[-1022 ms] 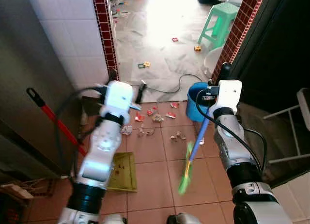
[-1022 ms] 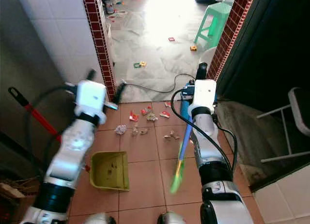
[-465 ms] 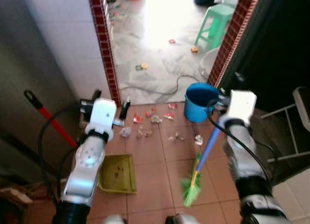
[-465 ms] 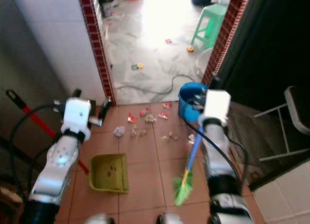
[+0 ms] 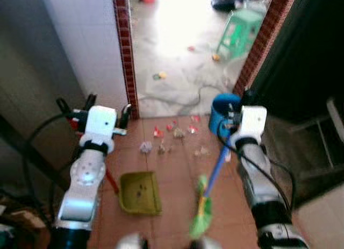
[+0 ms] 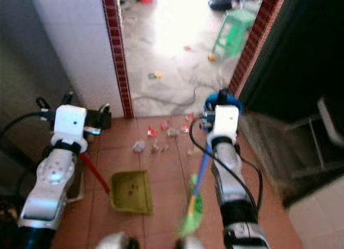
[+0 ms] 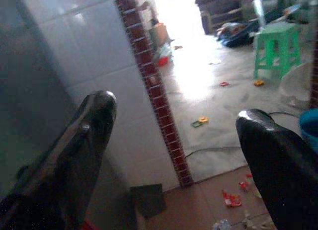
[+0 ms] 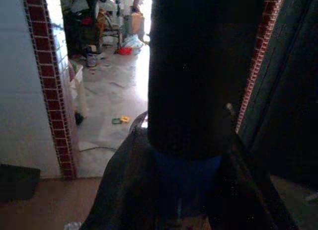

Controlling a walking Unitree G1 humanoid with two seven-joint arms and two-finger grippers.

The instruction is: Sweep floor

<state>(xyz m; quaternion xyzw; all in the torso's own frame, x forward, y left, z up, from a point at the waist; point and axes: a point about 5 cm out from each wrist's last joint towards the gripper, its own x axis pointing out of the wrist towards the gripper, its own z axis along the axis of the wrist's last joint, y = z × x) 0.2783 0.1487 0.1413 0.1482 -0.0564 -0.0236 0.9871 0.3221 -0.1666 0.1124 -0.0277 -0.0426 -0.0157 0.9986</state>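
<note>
A blue-handled broom (image 5: 215,168) slants down to its green bristles (image 5: 200,219), which rest on the brown floor tiles. My right gripper (image 5: 237,106) is shut on the top of the handle (image 8: 186,176), beside a blue bucket (image 5: 221,105). A yellow-green dustpan (image 5: 141,192) lies on the tiles to the left of the bristles, with a red stick (image 5: 111,180) at its left side. Scraps of litter (image 5: 161,147) are scattered near the doorway. My left gripper (image 7: 174,115) is open and holds nothing; it is raised left of the brick pillar (image 5: 126,55).
Through the doorway, a pale floor holds more small litter (image 6: 155,75), a cable and a green stool (image 6: 234,27). A white tiled wall (image 5: 80,39) stands on the left. On the right is a dark wall with a chair frame (image 5: 330,152).
The whole view has shifted and blurred. My left gripper has drawn back from in front of the pillar to its left. The broom head is a little nearer the dustpan.
</note>
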